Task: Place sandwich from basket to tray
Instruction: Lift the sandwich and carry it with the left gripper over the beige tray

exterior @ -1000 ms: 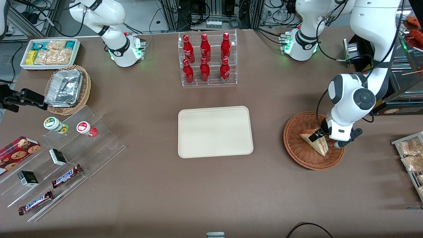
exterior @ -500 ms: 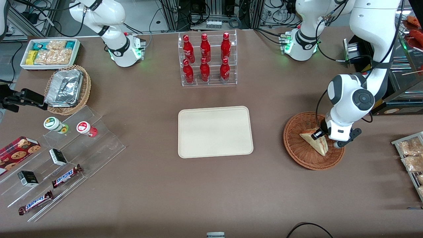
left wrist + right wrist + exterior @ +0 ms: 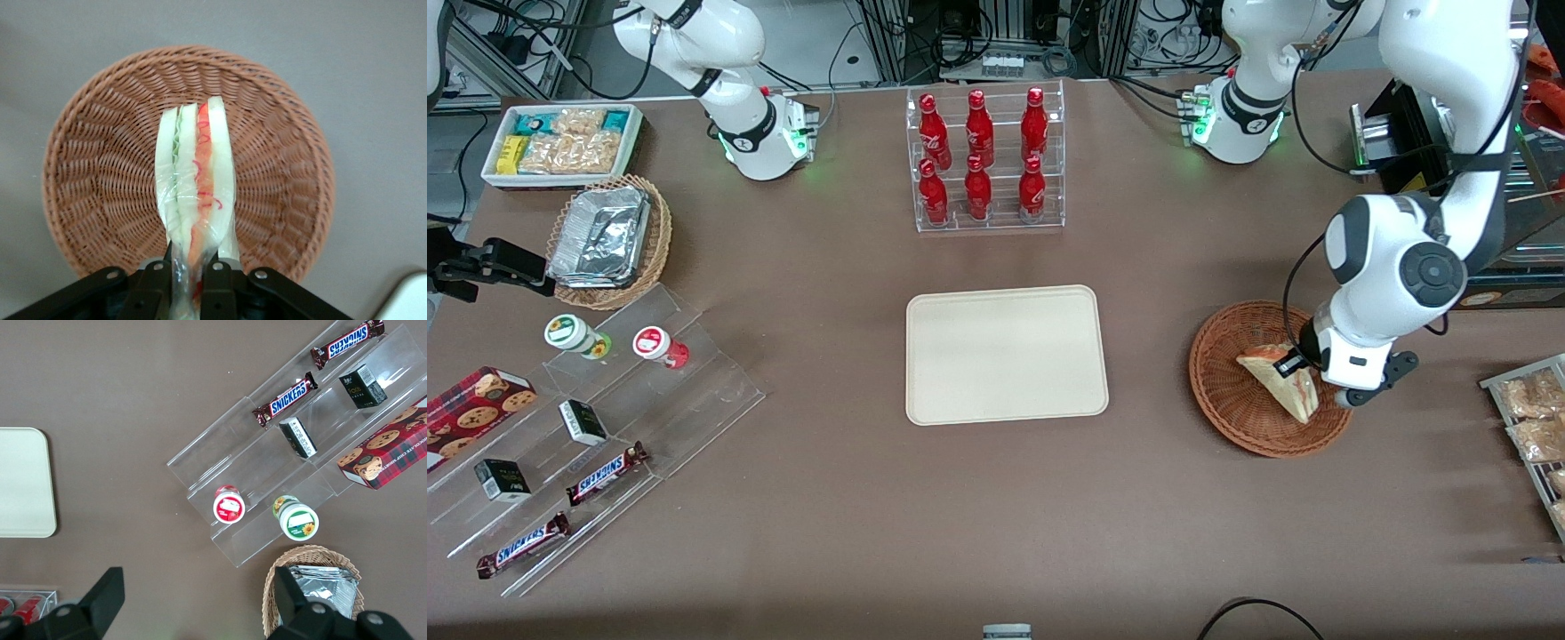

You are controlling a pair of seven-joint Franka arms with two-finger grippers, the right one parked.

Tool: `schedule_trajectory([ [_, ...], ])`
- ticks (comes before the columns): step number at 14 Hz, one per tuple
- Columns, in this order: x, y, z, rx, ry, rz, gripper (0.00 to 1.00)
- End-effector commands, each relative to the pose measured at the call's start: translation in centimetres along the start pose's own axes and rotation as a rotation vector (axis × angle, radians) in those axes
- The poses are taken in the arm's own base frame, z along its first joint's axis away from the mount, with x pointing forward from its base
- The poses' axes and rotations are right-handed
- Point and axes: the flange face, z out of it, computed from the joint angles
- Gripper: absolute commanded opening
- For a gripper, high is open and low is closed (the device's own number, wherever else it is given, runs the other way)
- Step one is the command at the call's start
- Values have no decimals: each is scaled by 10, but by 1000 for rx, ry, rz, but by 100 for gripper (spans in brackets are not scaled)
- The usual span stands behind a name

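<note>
Gripping the sandwich at one end, claw clamped on the wrapped wedge, fingers pressed against both bread faces. Sandwich hanging over the basket, apparently lifted clear of the weave, though contact at the lower tip cannot be ruled out from the front view. Long axis of wedge running straight out from the claw, filling edge facing the wrist camera, pink-orange and green layers visible between the bread slices. Clear wrap bunched at the pinch point.

From the front: claw above the basket, sandwich sticking out from it toward the front camera. Tray flat on the counter, well apart from the basket, toward the parked arm's end. Nothing lying between basket and tray.

Key relation for the coming move: tray lies sideways from the claw, roughly level with the basket in depth, so likely a lift and then a straight lateral carry. Wedge held by one end only, so free tip may sag or swing; needs enough height to pass the basket rim. Grip looks narrow and on slippery wrap, so slipping is a risk.

Step judged: pickup done, transfer not yet started.
</note>
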Motion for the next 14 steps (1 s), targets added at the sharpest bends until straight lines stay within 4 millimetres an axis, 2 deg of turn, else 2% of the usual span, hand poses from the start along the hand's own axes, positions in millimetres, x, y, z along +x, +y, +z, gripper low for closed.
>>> schedule_trajectory([
  [1, -2, 31, -53, 47, 15, 68, 0],
  [3, -9, 52, -82, 52, 18, 90, 0],
  [5, -28, 80, -106, 52, 25, 137, 0],
  [7, -51, 112, -121, 49, 30, 195, 0],
  [9, -85, 146, -124, 61, 18, 267, 0],
  [14, -147, 219, -102, 42, -15, 384, 0],
])
